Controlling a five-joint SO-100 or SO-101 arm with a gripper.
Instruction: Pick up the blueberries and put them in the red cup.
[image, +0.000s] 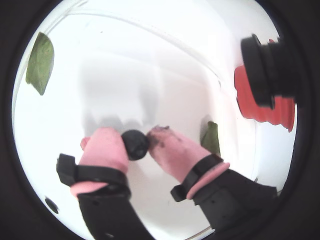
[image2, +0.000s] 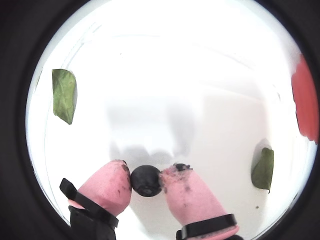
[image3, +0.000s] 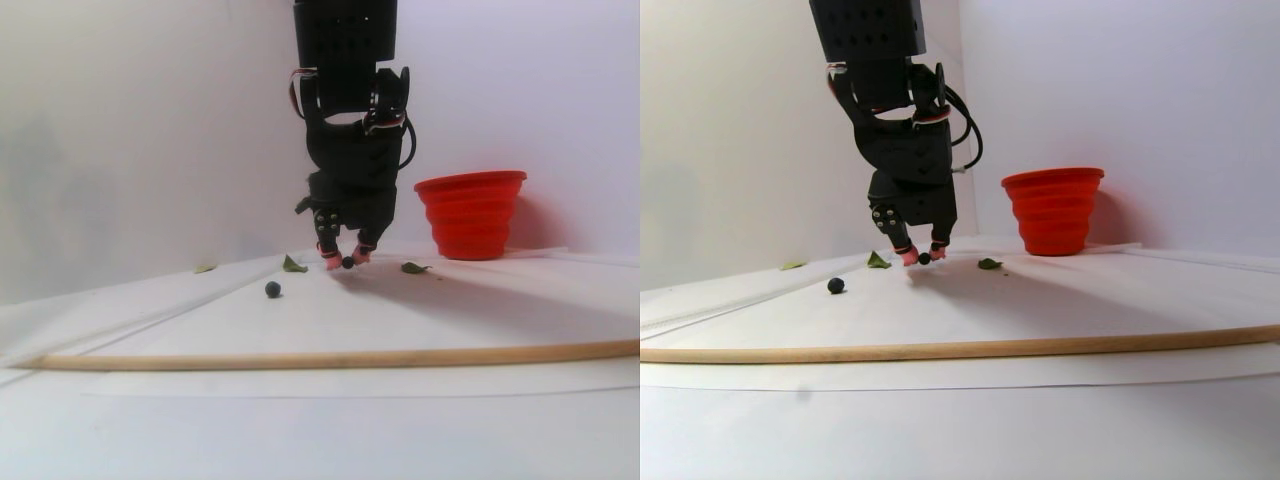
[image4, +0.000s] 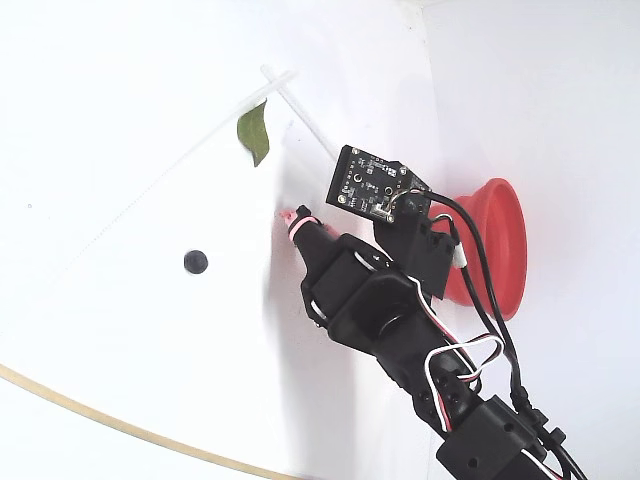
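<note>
Claw pinching one blueberry, second blueberry loose, one red cup, three leaves

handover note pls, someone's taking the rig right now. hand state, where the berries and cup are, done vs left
Hand: shut on one blueberry between the pink fingertips, low at the white table; lift-off can't be judged.
Loose blueberry: on the table, apart from the hand, left of it in the stereo pair view.
Red cup: upright at the back, right of the hand in that view. Contents can't be seen.
Green leaves lie around; ignore them.
Done: berry gripped.
Left: carry it to the cup, release, then fetch the loose one. Only two berries are in view.
</note>
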